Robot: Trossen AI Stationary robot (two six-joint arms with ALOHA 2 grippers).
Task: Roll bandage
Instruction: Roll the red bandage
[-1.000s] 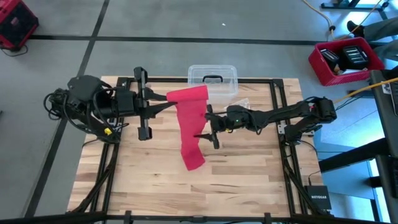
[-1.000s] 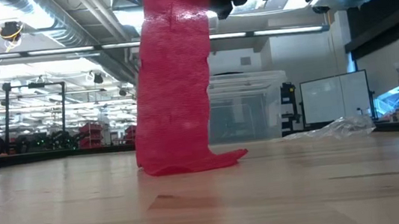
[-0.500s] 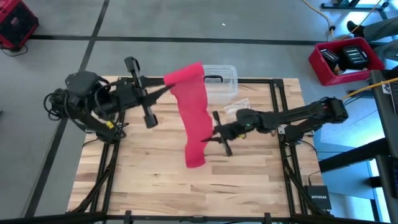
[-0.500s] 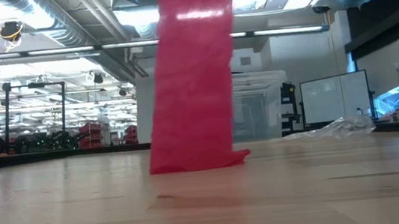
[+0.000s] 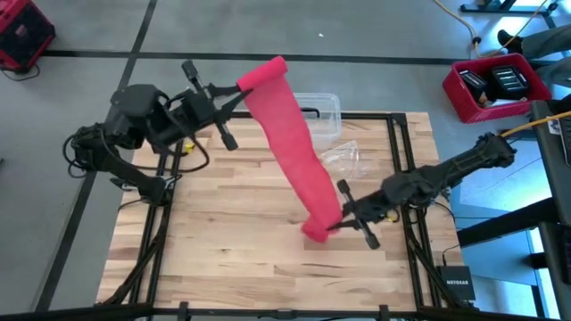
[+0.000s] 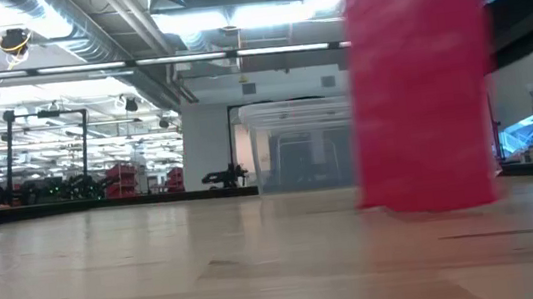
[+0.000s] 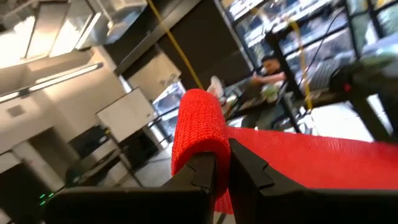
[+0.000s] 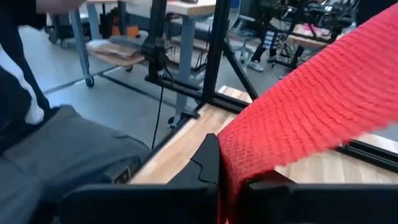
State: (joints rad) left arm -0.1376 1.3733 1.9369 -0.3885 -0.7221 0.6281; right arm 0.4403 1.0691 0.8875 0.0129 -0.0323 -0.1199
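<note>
A pale wooden table stands on a grey workshop floor, with a clear plastic box at its far edge and a crinkled clear wrapper lying just in front of that box. In the low view the room behind shows racks and ceiling lights.

The bandage is stretched as one long flat red band between the two arms, lifted off the table along most of its length. The left gripper holds the upper end, its fingers pressed together on a short rounded fold of red fabric that stands up just beyond their tips. From there the band slopes down and away towards the right gripper, whose fingers are clamped on the band well above the table; in the right wrist view the red weave runs out from between them. A long piece of fabric hangs past the right gripper's grip, towards the tabletop.

As for progress, the rolling looks barely begun. The strip is held by both grippers and pulled fairly straight, which seems a preparation, but almost the whole length is still unrolled. Only the small curl at the left gripper hints at a start. Winding the band into a compact roll appears to be all still ahead.
</note>
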